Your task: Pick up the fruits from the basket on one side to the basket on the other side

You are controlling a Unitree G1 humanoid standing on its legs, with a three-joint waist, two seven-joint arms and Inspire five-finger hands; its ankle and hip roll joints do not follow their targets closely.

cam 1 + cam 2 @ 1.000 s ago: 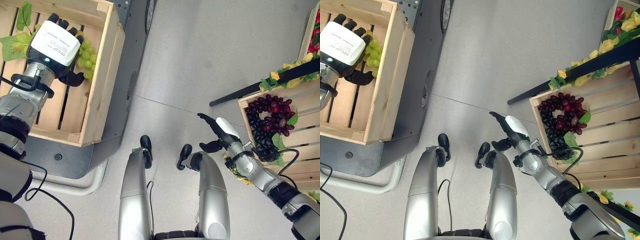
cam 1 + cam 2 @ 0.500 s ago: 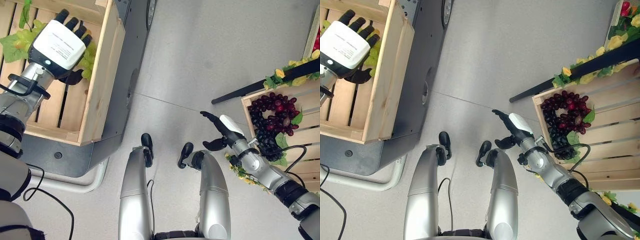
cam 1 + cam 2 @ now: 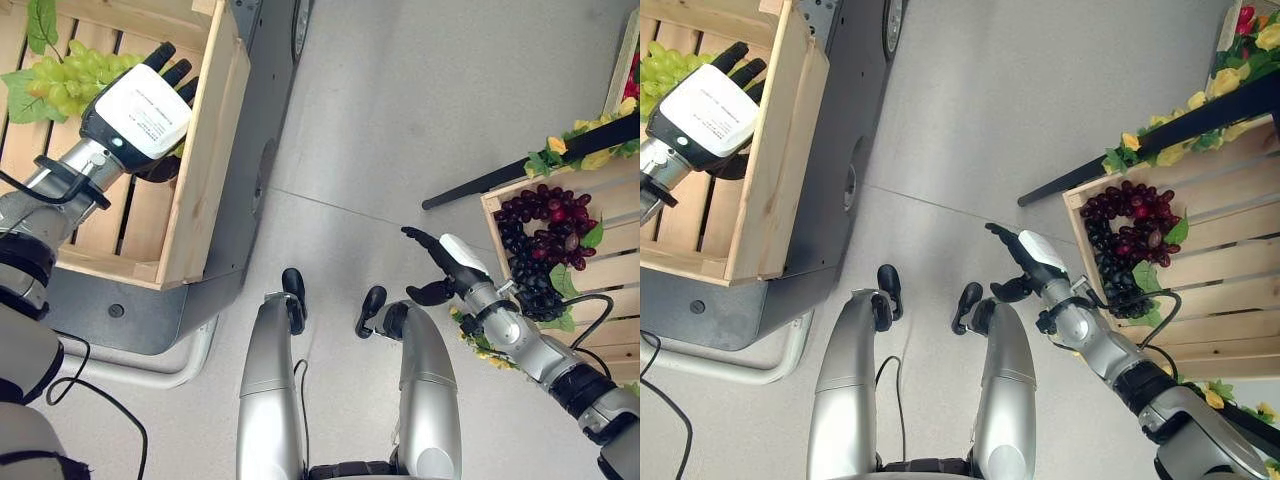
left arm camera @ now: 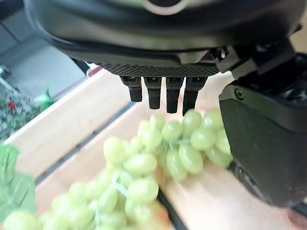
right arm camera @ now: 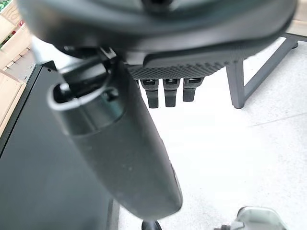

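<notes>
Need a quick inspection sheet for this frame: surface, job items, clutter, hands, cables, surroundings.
Surface: grey floor, seam across it.
Job's things: green grapes in the left wooden crate; dark grapes in the right wooden crate.
Clutter: nothing seen.
Hands: left hand open over the green grapes, fingers straight above them, not gripping; right hand open over the floor, holding nothing.
Cables: black cables looping along both arms.
Surroundings: dark cart under the left crate; yellow flowers along a black bar.

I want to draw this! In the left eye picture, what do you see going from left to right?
Green grapes → left hand → wooden crate wall → right hand → dark grapes.
</notes>
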